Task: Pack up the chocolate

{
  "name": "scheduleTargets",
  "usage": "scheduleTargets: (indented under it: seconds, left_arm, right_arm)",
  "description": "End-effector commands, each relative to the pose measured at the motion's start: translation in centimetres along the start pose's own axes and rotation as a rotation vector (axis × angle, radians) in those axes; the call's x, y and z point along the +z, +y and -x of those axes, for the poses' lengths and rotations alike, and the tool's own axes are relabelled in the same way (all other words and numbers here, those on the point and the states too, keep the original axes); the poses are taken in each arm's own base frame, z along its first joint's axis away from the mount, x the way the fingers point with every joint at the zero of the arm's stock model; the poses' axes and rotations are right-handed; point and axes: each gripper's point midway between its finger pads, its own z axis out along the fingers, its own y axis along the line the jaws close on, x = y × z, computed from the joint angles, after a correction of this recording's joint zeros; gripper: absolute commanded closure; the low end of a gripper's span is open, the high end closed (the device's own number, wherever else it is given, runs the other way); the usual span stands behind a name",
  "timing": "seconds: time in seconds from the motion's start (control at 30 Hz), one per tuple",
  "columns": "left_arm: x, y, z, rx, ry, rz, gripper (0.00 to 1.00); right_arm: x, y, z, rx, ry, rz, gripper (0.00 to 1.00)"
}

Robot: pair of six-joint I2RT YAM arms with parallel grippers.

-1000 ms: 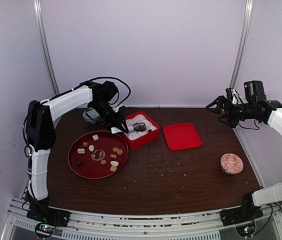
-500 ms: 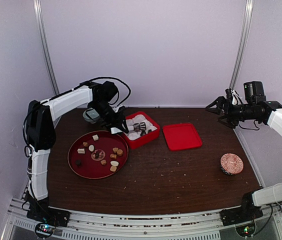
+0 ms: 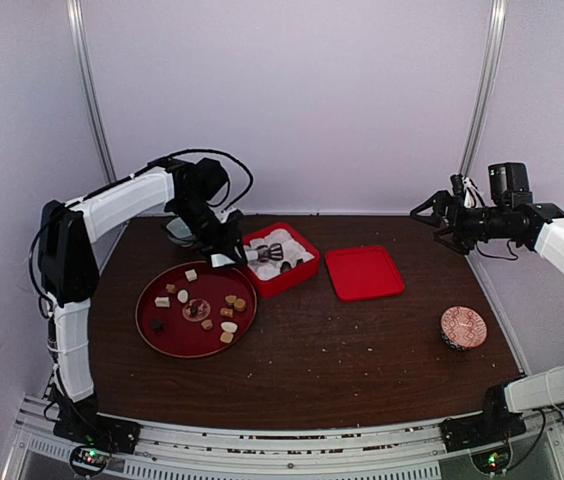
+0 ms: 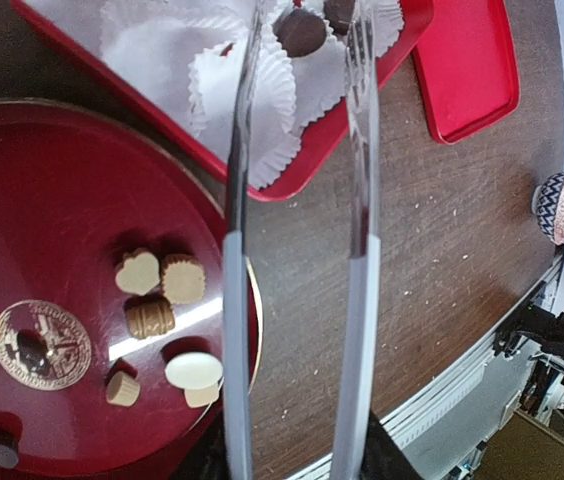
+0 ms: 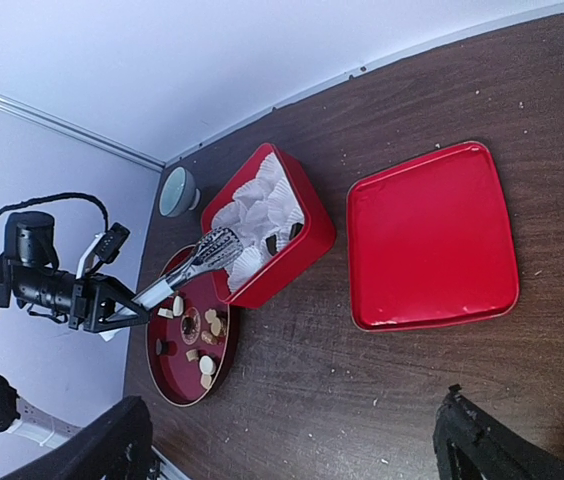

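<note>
You're clamping the tongs [image 4: 360, 230] in the left gripper [image 3: 222, 256], tips spread over the red box [image 4: 314, 168] where a dark chocolate [image 4: 302, 31] is sitting in a cup [image 4: 288, 76], so be lifting clear before reaching the pieces [image 4: 182, 279] beside the box, right gripper [image 3: 432, 225] hanging wide open well away

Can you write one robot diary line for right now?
left gripper: jaws on tongs above red box | dark chocolate: inside red box | plate: more chocolates | right gripper: jaws open, empty | lid: off
</note>
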Motion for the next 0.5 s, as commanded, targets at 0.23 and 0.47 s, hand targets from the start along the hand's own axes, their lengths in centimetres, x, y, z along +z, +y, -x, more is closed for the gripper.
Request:
scheduleTargets:
  seconds: [0.23,0.47]
  left_arm:
    - [-9.7,3.2,-5.4,-0.042,-0.112,0.108,0.63]
    - [-12.0,6.8,-12.4,-0.128,-0.075,0.200,0.62]
  right_arm:
    - [0.9,0.7,0.6,-0.009,-0.010,0.064,0.00]
    - [1.2,0.7,0.6,-0.011,-0.007,0.077,0.00]
